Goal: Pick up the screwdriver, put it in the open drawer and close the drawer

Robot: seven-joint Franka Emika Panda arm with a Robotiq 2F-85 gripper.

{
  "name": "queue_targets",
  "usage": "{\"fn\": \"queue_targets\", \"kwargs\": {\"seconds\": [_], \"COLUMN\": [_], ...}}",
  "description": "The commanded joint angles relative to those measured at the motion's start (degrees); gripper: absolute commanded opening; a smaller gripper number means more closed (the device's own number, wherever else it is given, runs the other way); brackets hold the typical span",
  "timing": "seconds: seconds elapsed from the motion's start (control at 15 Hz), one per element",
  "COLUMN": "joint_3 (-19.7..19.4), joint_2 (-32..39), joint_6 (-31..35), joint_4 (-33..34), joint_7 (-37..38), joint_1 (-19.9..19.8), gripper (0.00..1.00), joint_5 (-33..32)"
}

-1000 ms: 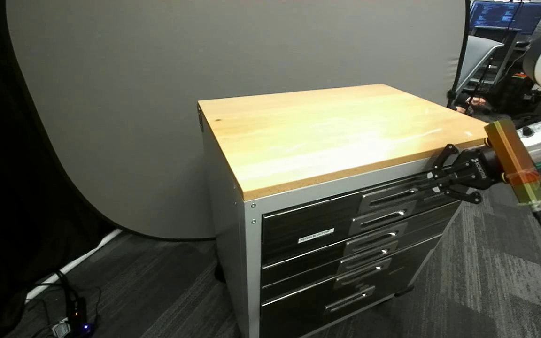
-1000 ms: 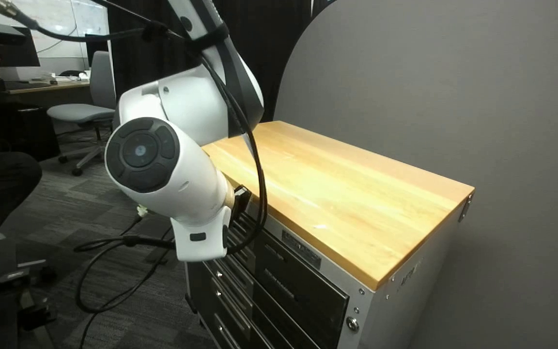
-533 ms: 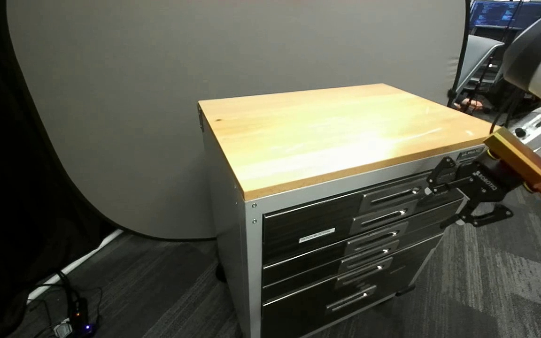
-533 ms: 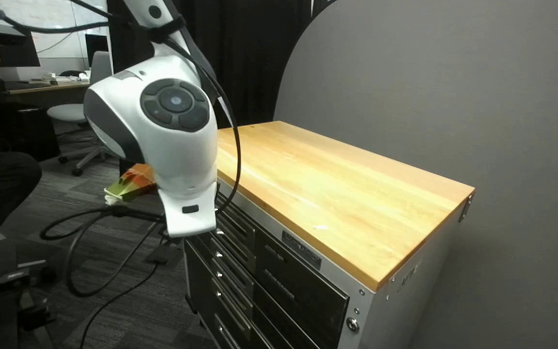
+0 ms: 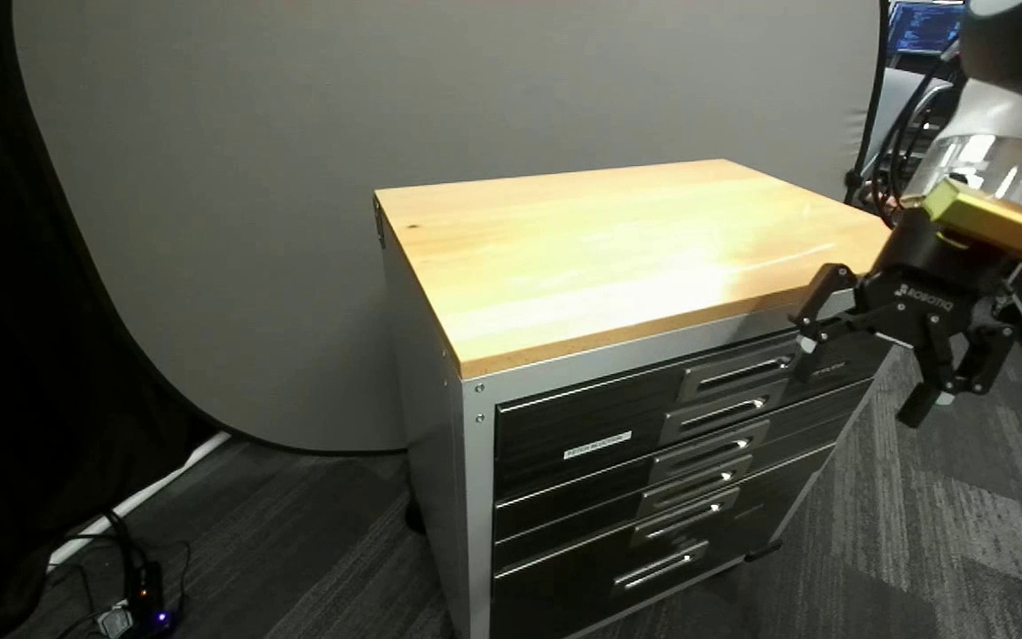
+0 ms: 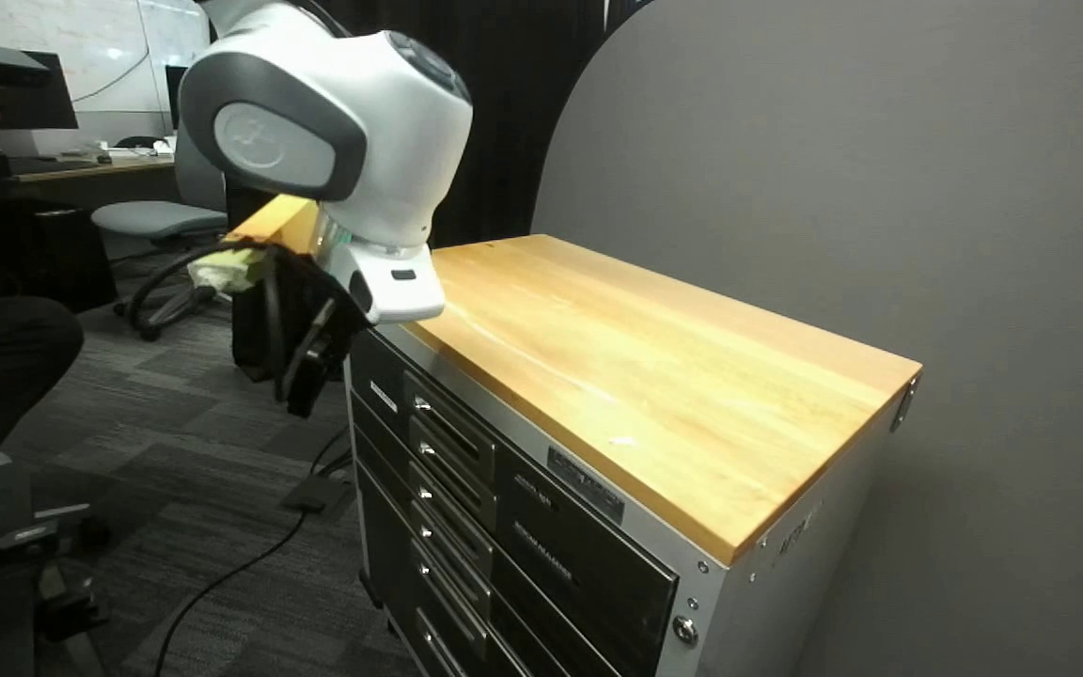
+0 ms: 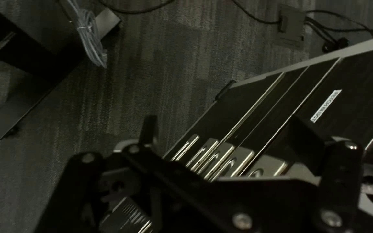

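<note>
In an exterior view the camera stands off the front corner of the cabinet (image 5: 600,359) nearest the white label (image 5: 597,445), higher than its wooden top (image 5: 617,253), facing down toward the grey backdrop (image 5: 387,133) behind. In an exterior view the camera stands off the cabinet's opposite front corner, by the round silver fitting (image 6: 684,629), also facing down, the arm (image 6: 400,141) partly between it and the labelled end. The wrist view looks from close before the cabinet's front, past the gripper (image 7: 226,137), down to the carpet (image 7: 173,74) and toward that end. Both exterior views share the cabinet's top and backdrop; all three, its front and label.
</note>
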Motion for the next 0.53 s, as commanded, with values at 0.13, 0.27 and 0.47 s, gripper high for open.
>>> {"fn": "queue_targets", "kwargs": {"seconds": [0.13,0.27,0.47], "joint_3": [7.2,11.9,17.6], "joint_2": [-3.6,-3.8,-4.0], "joint_6": [-19.9,-27.6,-39.7], "joint_4": [15.9,22.8,33.5], "joint_7": [10.0,9.9,10.3], "joint_1": [-5.3,-8.4,-13.8], "gripper": [1.00,1.00,1.00], "joint_5": [-25.0,-28.3,-29.1]}}
